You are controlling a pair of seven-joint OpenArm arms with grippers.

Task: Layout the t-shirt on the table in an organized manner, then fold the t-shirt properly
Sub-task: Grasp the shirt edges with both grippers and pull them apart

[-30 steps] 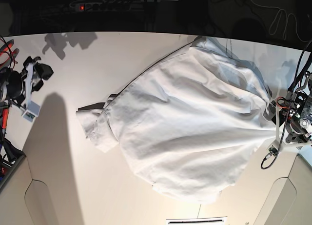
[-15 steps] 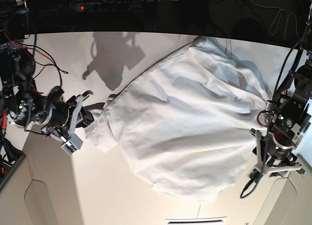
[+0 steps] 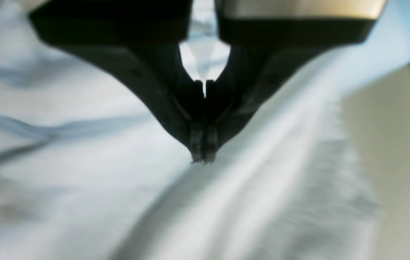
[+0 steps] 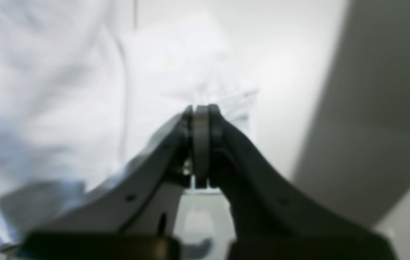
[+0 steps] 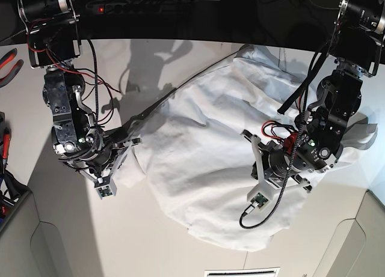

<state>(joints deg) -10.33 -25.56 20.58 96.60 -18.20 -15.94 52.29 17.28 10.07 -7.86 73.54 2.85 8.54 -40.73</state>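
Both arms have come in from the desk's outer edges over the last second and now hover above the t-shirt (image 5: 198, 163), which lies spread but wrinkled across the middle and far right of the desk (image 5: 72, 229), one sleeve bunched toward the base view's left. The left claw (image 3: 202, 157), on that view's right, has moved from the shirt's edge to well inside the body panel and has snapped shut; its tips meet with no gap, held above the cloth, and it seems to hold nothing, though the blur of the wrist picture leaves that uncertain. The right claw (image 4: 201, 115) has travelled to the bunched sleeve and is likewise fully closed, its tips above the sleeve's crumpled edge with apparently nothing between them. With both claws just shut, empty, above opposite sides, the layout step looks under way: gripping and pulling apart should flatten the shirt before any fold.
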